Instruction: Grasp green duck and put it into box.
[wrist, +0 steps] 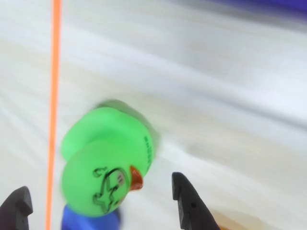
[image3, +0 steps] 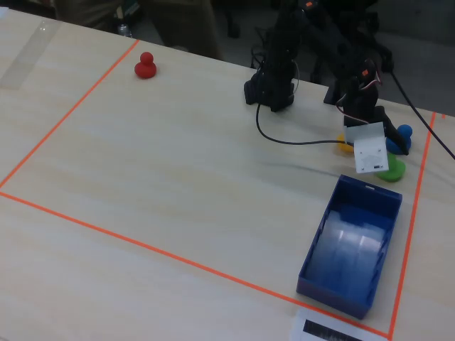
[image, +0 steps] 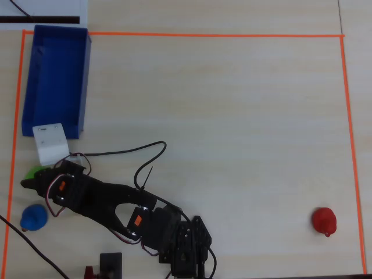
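Note:
The green duck (wrist: 103,163) lies between my two black fingertips in the wrist view, with its orange-red beak towards the right finger. The jaws stand wide apart and neither touches it. My gripper (wrist: 100,201) is open above the duck. In the overhead view only a sliver of the green duck (image: 36,172) shows at the left, under the gripper (image: 34,180). In the fixed view the green duck (image3: 391,169) sits just beyond the box's far short wall. The box (image: 55,81) is a long blue tray at the top left, empty; it also shows in the fixed view (image3: 352,245).
A blue duck (image: 34,217) sits close to the green one, by the left orange tape line (image: 13,151). A red duck (image: 324,221) is far right. A yellow duck (image3: 345,147) peeks out behind the white wrist camera housing (image: 51,143). A black cable (image: 145,157) loops over the table.

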`<state>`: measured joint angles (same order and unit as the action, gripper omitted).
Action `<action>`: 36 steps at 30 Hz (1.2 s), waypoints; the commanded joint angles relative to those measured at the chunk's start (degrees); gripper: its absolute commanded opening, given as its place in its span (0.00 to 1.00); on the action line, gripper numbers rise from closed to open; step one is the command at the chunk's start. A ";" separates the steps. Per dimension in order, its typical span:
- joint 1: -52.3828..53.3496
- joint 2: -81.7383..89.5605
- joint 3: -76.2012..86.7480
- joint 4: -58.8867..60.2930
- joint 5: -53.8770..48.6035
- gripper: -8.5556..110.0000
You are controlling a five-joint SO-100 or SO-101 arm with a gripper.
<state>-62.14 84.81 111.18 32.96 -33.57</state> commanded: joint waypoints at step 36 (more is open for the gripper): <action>2.72 -1.41 -6.94 1.41 8.09 0.07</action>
<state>-60.21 79.98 105.73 31.20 -25.22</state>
